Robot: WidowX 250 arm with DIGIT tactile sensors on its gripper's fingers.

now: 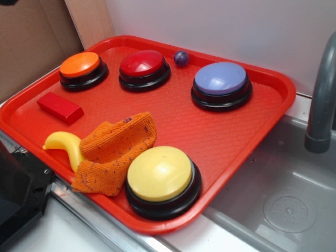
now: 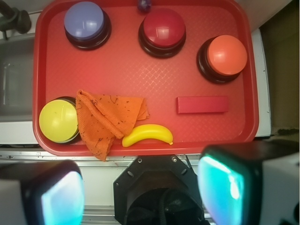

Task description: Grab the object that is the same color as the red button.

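Wrist view, looking straight down. Gripper (image 2: 140,194) at 6 o'clock of frame, off the tray's near edge, above the counter strip. Two pale finger pads (image 2: 61,197) stand far apart at lower left and lower right, jaws spread wide, nothing between them.

Red tray (image 2: 140,70) fills upper frame. Red block (image 2: 202,104) lies flat at roughly 4 o'clock of tray centre, long side parallel to near rim, clear of all else. Red button (image 2: 163,28) at 12 o'clock, near far rim; small dark purple ball (image 2: 144,5) just beside it toward the rim. Orange button (image 2: 226,55) at 2 o'clock, directly beyond the block and apart from it. Blue-lilac button (image 2: 85,20) at 10 o'clock. Yellow button (image 2: 58,121) at 8 o'clock, partly under the edge of the crumpled orange cloth (image 2: 108,117). Yellow banana (image 2: 147,134) at 6 o'clock, touching the cloth's corner.

Exterior view: block (image 1: 60,107) sits toward tray's left corner, nearest the orange button (image 1: 80,64); red button (image 1: 142,63) further along the back row. Grey sink basin (image 1: 283,194) and faucet (image 1: 321,105) right of tray. Gripper itself not clearly seen here.
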